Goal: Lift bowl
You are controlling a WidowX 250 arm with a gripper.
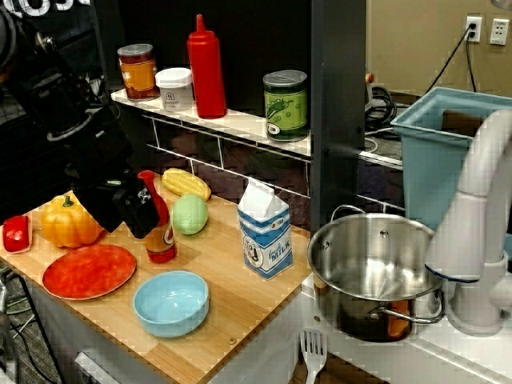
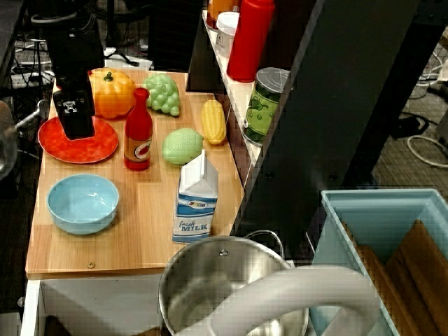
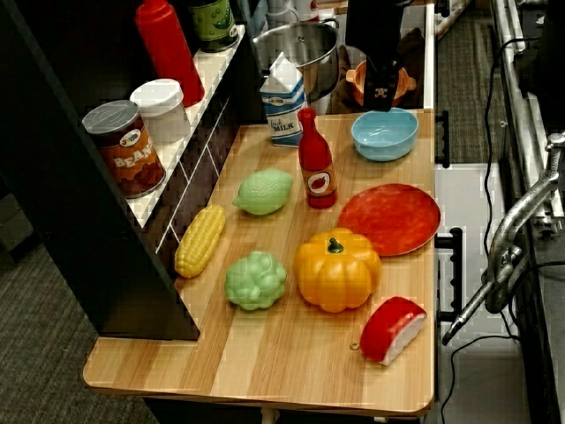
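The bowl (image 1: 170, 302) (image 2: 82, 203) (image 3: 384, 134) is small, round, light blue and empty. It stands upright near the front edge of the wooden board (image 1: 240, 312). My black gripper (image 1: 138, 212) (image 2: 74, 117) (image 3: 380, 93) hangs in the air above the gap between the red-orange plate (image 1: 88, 270) (image 2: 105, 143) and the bowl, beside the red sauce bottle (image 1: 160, 240) (image 2: 138, 133). It is apart from the bowl and holds nothing that I can see. Its fingers merge into one dark block, so their spacing does not show.
An orange pumpkin (image 1: 70, 222) sits behind the plate, and a milk carton (image 1: 266, 232) stands right of the bowl. A big steel pot (image 1: 376, 264) is in the sink area. Corn (image 2: 213, 120), green vegetables (image 2: 182, 145) and a shelf of jars (image 1: 208, 68) line the back.
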